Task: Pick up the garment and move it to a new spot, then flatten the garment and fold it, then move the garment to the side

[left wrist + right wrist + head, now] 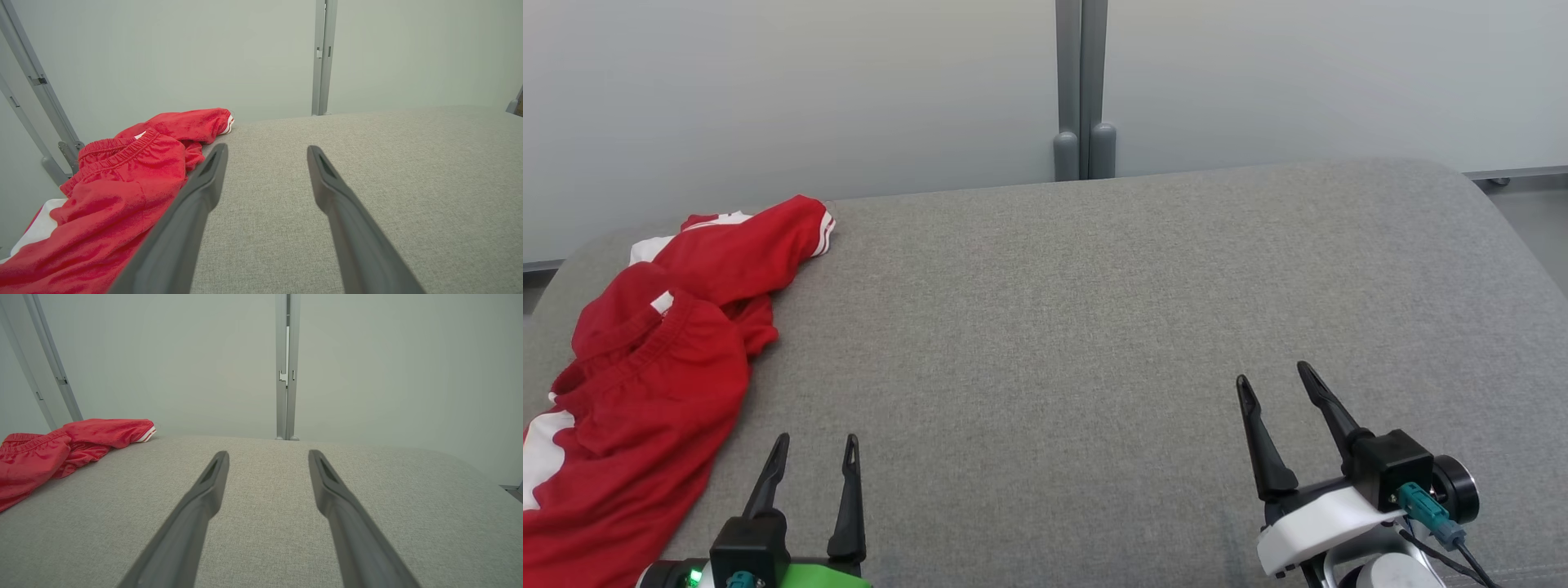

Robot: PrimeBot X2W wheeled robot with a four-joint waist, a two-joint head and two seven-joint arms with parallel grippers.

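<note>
A crumpled red garment (654, 367) with white trim and an elastic waistband lies bunched at the left edge of the grey cushioned surface (1094, 327). It also appears in the left wrist view as the garment (114, 196) beside the left finger, and far left in the right wrist view as the garment (49, 449). My left gripper (817, 445) stands open near the front edge, just right of the cloth, holding nothing. My right gripper (1274, 380) is open over bare fabric at the lower right. In each wrist view the left gripper (266, 150) and right gripper (267, 455) show spread fingers.
A pale wall with a vertical grey post (1082, 90) stands behind the surface. The surface's rounded far-right corner (1462, 175) drops to the floor. Slanted metal rails (36, 85) stand by the wall at the left.
</note>
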